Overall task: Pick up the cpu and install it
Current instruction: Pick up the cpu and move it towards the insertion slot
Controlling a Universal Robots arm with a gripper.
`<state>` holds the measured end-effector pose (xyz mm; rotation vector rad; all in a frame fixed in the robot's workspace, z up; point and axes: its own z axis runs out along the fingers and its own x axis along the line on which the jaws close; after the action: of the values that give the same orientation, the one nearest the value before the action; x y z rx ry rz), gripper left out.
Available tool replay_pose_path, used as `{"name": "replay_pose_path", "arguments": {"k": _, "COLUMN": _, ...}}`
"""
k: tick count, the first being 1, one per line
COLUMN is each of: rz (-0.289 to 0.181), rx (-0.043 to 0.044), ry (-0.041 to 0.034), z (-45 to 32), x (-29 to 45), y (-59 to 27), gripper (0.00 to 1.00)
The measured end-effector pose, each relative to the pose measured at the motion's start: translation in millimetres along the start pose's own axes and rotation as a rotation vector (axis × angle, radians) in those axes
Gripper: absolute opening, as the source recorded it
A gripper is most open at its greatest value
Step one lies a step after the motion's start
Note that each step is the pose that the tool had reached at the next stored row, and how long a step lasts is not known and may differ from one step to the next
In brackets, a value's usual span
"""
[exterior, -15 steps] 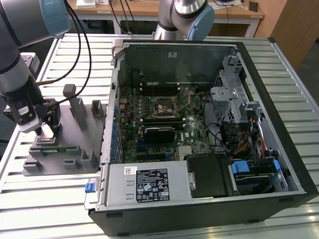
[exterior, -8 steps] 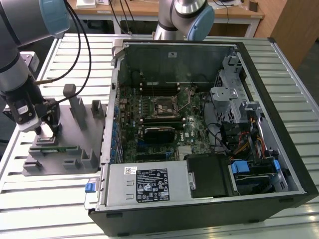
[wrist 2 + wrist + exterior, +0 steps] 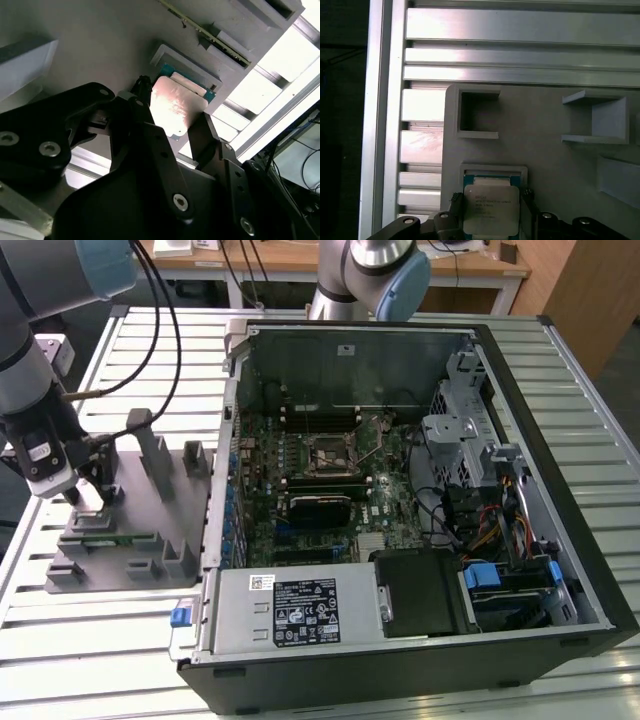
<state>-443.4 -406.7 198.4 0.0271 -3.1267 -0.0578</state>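
cpu (image 3: 489, 212) at the grey fixture tray's (image 3: 550, 115) edge, just over its pocket (image 3: 492, 169), claw (image 3: 172, 106) closed on two opposite sides, likely to keep it flat for the socket (image 3: 335, 453).

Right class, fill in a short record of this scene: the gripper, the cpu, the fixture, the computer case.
gripper: low over the grey fixture, at the cpu
cpu: silvery top up, at its pocket in the fixture
grey fixture: on the slatted table, beside the case
computer case: open, motherboard socket exposed
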Motion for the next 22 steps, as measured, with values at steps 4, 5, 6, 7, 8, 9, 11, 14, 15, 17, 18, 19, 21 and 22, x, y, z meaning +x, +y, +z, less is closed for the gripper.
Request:
{"name": "replay_pose_path", "arguments": {"k": 4, "rz": 0.0, "rx": -0.0001, "ry": -0.0002, "z": -0.6, "x": 0.0, "y": 0.0, "gripper": 0.54}}
{"name": "replay_pose_path", "arguments": {"k": 5, "rz": 0.0, "rx": -0.0001, "ry": -0.0001, "z": -0.9, "x": 0.0, "y": 0.1, "gripper": 0.54}}
{"name": "replay_pose_path", "arguments": {"k": 6, "rz": 0.0, "rx": 0.0, "ry": 0.0, "z": -1.1, "x": 0.0, "y": 0.0, "gripper": 0.54}}
{"name": "replay_pose_path", "arguments": {"k": 7, "rz": 0.0, "rx": 0.0002, "ry": 0.0003, "z": -1.8, "x": 0.1, "y": 0.0, "gripper": 0.54}}
{"name": "replay_pose_path", "arguments": {"k": 8, "rz": 0.0, "rx": 0.0, "ry": 0.0001, "z": -2.2, "x": 0.1, "y": 0.1, "gripper": 0.54}}
{"name": "replay_pose_path", "arguments": {"k": 9, "rz": 0.0, "rx": -0.0004, "ry": 0.0, "z": -2.3, "x": 0.1, "y": 0.0, "gripper": 0.54}}
{"name": "replay_pose_path", "arguments": {"k": 11, "rz": 0.0, "rx": -0.0004, "ry": -0.0002, "z": -2.3, "x": 0.0, "y": 0.0, "gripper": 0.54}}
{"name": "replay_pose_path", "arguments": {"k": 14, "rz": 0.0, "rx": -0.0001, "ry": 0.0004, "z": -4.4, "x": 0.1, "y": 0.1, "gripper": 0.54}}
{"name": "replay_pose_path", "arguments": {"k": 15, "rz": 0.0, "rx": -0.0002, "ry": 0.0001, "z": -5.4, "x": 0.1, "y": 0.1, "gripper": 0.54}}
{"name": "replay_pose_path", "arguments": {"k": 17, "rz": 0.0, "rx": -0.0003, "ry": 0.0, "z": -7.8, "x": 0.1, "y": 0.2, "gripper": 0.54}}
{"name": "replay_pose_path", "arguments": {"k": 18, "rz": 0.0, "rx": -0.0003, "ry": 0.0, "z": -8.7, "x": 0.1, "y": 0.3, "gripper": 0.54}}
{"name": "replay_pose_path", "arguments": {"k": 19, "rz": 0.0, "rx": -0.0003, "ry": 0.0001, "z": -9.6, "x": 0.1, "y": 0.3, "gripper": 0.54}}
{"name": "replay_pose_path", "arguments": {"k": 21, "rz": 0.0, "rx": -0.0003, "ry": -0.0001, "z": -11.2, "x": 0.1, "y": 0.4, "gripper": 0.54}}
{"name": "replay_pose_path", "arguments": {"k": 22, "rz": 0.0, "rx": -0.0003, "ry": -0.0001, "z": -11.7, "x": 0.1, "y": 0.4, "gripper": 0.54}}
